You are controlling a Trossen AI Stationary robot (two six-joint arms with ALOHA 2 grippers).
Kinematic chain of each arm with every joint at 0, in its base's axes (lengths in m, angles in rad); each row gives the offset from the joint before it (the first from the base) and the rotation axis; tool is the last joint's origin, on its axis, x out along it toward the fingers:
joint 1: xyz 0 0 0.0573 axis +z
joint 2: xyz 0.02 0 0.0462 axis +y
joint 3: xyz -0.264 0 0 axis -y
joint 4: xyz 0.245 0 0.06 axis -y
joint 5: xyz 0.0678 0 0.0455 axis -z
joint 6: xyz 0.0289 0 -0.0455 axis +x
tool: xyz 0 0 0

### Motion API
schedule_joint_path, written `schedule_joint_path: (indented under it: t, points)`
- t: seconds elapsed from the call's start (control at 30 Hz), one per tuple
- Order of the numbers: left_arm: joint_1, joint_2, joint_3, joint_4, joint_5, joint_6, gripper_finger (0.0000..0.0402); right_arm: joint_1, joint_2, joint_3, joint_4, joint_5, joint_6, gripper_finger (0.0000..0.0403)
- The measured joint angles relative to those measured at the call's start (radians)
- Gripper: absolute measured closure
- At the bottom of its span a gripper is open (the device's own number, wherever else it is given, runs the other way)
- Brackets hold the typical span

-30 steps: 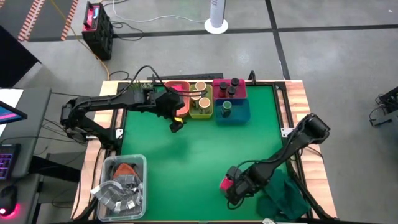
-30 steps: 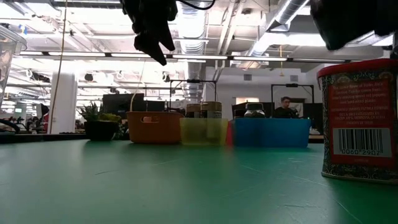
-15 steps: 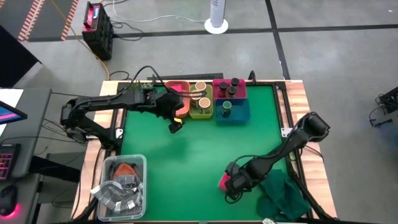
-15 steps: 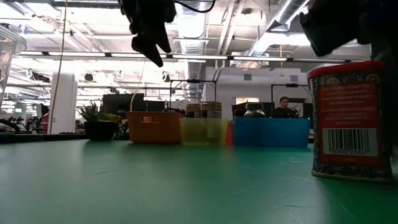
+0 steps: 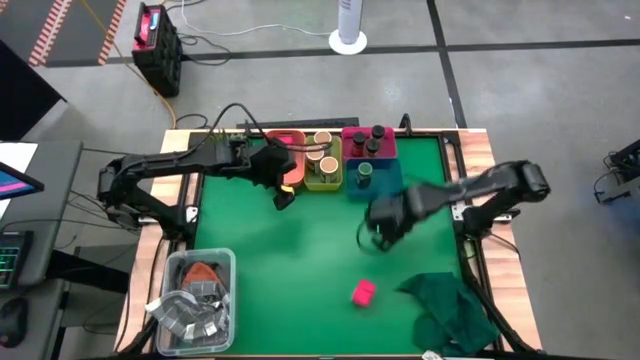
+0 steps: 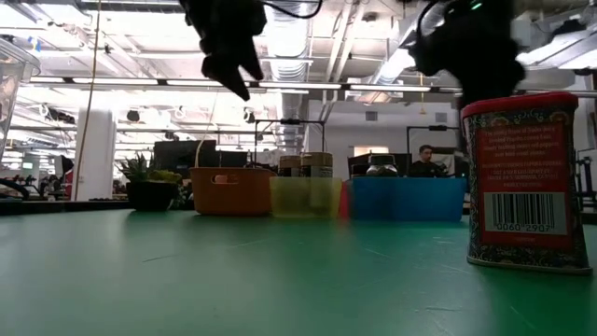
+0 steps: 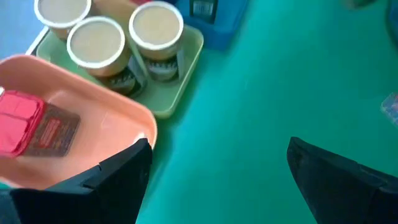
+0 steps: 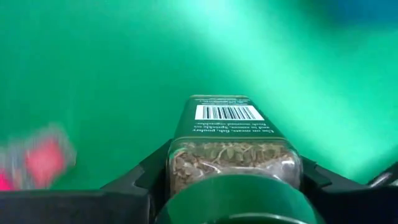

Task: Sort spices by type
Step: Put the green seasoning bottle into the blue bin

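Green-capped jar of dried herbs, clamped between the fingers of the right tool and carried above the centre of the worktop, right of middle in the high view. The step in hand appears to be a transfer: one spice lifted and on its way toward the row of bins at the upper centre of the frame. In the right wrist view the jar's long axis runs straight away from the camera, cap nearest the lens and barcoded base farthest, so it seems to hang upright in the grip, not tipped over.

The blue bin, just above the right tool, already holds one green-capped jar; the next move likely calls for carrying this one there and releasing it.

A pink box stands alone at lower centre, still unsorted.

The left tool hangs with fingers wide and empty beside the orange bin, upper left of centre.
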Motion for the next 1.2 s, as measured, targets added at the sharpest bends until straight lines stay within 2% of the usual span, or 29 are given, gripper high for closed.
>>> schedule_joint_path:
  t: [0.17, 0.33, 0.57, 0.73, 0.93, 1.07, 1.2]
  points:
    - [-0.029, 0.0, -0.001, 0.082, 0.011, -0.053, 0.0045, -0.246, -0.092, 0.0, 0.011, 0.088, -0.11, 0.0176]
    - [-0.076, 0.0, -0.001, 0.132, 0.021, -0.105, 0.0045, -0.454, -0.158, 0.0, 0.09, 0.098, -0.253, 0.0176]
    - [-0.112, 0.001, -0.001, 0.18, 0.012, -0.157, 0.0045, -0.645, -0.074, 0.0, 0.19, 0.07, -0.505, 0.0175]
    - [-0.113, 0.001, -0.001, 0.171, 0.007, -0.186, 0.0045, -0.71, 0.031, 0.0, 0.248, 0.008, -0.622, 0.016]
    - [-0.109, 0.001, -0.002, 0.121, -0.011, -0.175, 0.0045, -0.732, 0.106, 0.0, 0.267, -0.072, -0.7, 0.0134]
    - [-0.109, 0.002, -0.002, 0.047, -0.011, -0.166, 0.0045, -0.732, 0.104, -0.001, 0.271, -0.076, -0.702, 0.0118]
    - [-0.109, 0.002, -0.003, 0.022, -0.012, -0.122, 0.0045, -0.732, 0.047, -0.001, 0.245, -0.068, -0.692, 0.0101]
